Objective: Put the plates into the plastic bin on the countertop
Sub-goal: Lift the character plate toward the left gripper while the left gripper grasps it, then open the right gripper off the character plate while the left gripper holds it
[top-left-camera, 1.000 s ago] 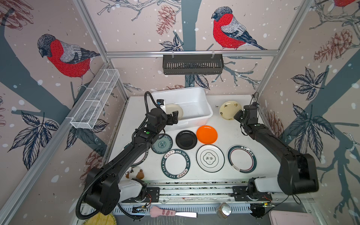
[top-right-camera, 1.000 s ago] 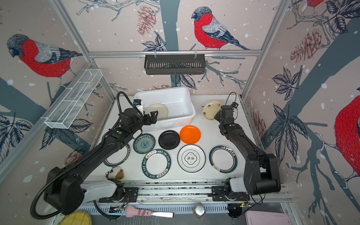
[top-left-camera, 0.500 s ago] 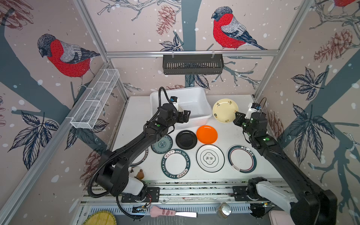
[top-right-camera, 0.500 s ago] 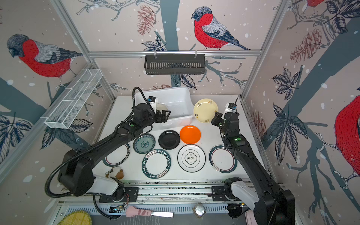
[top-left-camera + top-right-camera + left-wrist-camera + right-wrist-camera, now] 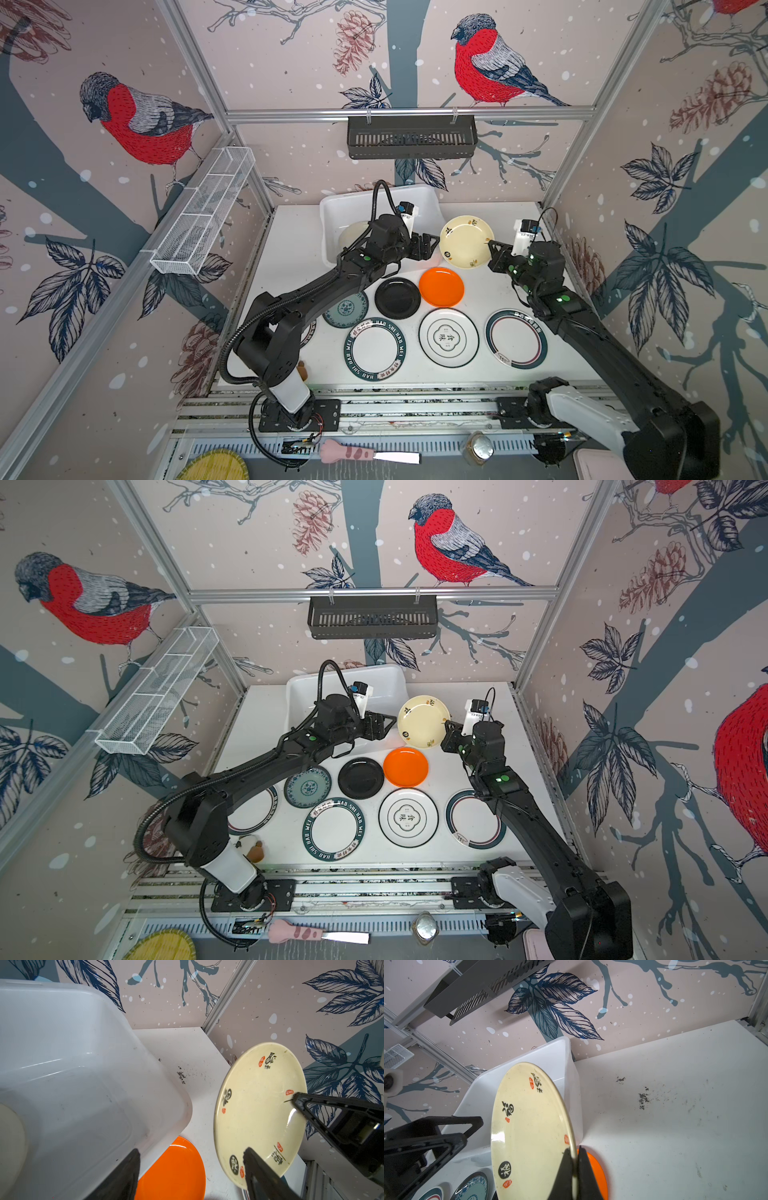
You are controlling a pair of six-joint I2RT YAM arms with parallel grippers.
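Right gripper (image 5: 574, 1159) pinches the rim of a cream plate (image 5: 529, 1130), its jaws closed tight across the thin edge. It holds the plate tilted up almost on edge above the countertop (image 5: 291, 249), just beside the right-hand wall of the plastic bin (image 5: 332, 203).

Nearest the front, three white plates (image 5: 374, 348) with dark rims lie flat in a row, and a fourth plate (image 5: 255, 816) is mostly hidden under the left arm. Behind them a teal patterned plate (image 5: 347, 309), a black plate (image 5: 397, 297) and an orange plate (image 5: 441, 286) lie flat on the countertop, outside the bin.

Further back, the left gripper (image 5: 432, 247) hovers with its jaws well apart and nothing between them. One finger is close to the lifted plate's lower rim; whether it touches cannot be told. At the back of the countertop, the bin holds a second cream plate (image 5: 351, 235) lying on its floor.

The lifted plate looks stiff, glazed and probably slick. Held by one edge only, it could swing or slide in the pinch, and a drop might chip it. The rim seems the sensible place to take hold, since plates lying flat offer little else. A second grip on the opposite edge would likely steady it for the move over the bin wall.
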